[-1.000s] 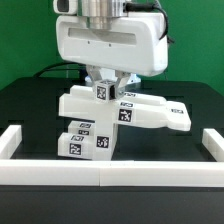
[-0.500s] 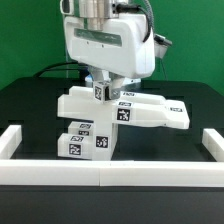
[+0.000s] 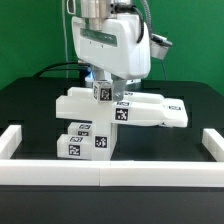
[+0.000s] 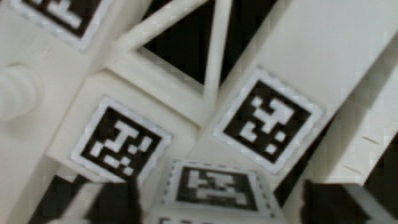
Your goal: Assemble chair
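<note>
Chair [image 3: 85, 105] stands near front border rail [image 3: 110, 175] (sides well apart); end effector [image 3: 103, 89] atop, grip unclear.

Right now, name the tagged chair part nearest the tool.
The small cube on top, right beneath the tool. The two-tag block sits at the bottom; the long slab reaches toward the exterior view's right.
</note>
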{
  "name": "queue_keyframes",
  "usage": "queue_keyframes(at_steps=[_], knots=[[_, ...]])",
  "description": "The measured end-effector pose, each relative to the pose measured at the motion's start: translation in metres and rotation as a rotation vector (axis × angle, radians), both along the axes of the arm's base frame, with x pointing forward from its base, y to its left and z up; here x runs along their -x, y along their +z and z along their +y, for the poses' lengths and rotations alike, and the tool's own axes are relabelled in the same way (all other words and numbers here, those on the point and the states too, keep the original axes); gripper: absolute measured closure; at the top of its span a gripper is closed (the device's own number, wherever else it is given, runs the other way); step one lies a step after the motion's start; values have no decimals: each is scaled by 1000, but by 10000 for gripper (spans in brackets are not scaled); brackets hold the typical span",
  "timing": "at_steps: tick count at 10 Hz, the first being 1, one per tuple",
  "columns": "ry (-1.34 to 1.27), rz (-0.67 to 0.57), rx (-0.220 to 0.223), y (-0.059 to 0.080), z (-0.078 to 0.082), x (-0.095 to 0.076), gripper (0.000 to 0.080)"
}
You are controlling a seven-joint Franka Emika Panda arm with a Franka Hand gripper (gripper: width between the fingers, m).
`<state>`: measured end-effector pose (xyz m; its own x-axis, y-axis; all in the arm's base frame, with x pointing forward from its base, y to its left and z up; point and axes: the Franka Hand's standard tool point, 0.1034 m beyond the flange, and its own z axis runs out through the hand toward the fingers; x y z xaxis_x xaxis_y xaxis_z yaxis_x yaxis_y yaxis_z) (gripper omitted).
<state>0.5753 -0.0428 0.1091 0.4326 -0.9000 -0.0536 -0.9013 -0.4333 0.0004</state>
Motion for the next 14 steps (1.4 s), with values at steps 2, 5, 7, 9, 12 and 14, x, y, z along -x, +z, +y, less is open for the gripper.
queue_keyframes(at_steps=[2,5,7,9,12,14], knots=[[114,-6,-1,1,4,-1,171],[383,-19,-6,1,5,-1,150],[521,-25,-9,1,5,-1,150],[693,-34,-13,1,3,-1,150],[942,-47,-13,1,-1,-2,150],[1132,-56,-16,1,-3,-2,150]])
